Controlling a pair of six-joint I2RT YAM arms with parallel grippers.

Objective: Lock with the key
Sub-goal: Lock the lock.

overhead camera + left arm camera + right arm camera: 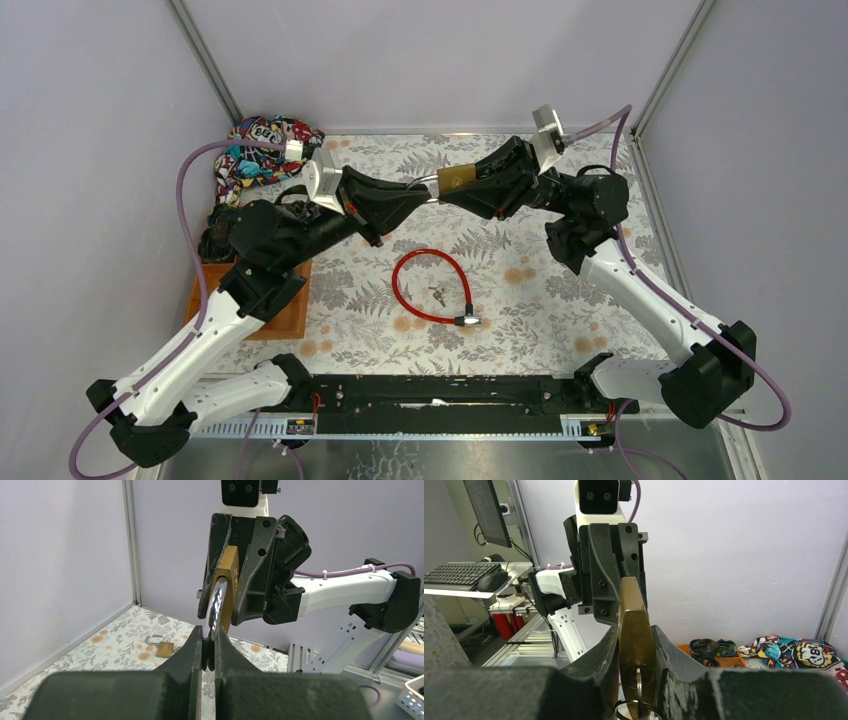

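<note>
A brass padlock [456, 178] is held in the air between both grippers above the far middle of the table. My right gripper [468, 186] is shut on its brass body [636, 625]. A key [639, 682] sits in the keyhole on the end facing the right wrist camera, with a ring [636, 711] hanging from it. My left gripper [425, 196] is shut on the silver shackle [216, 605], pinching it at the fingertips [196, 645]. In the left wrist view the padlock body [229, 575] stands upright between the right gripper's fingers.
A red cable lock [405, 300] with small keys [437, 296] lies mid-table. A second brass padlock [161, 647] lies on the floral cloth. A wooden tray [290, 315] and a colourful cloth [262, 150] sit at the left; the walls are close.
</note>
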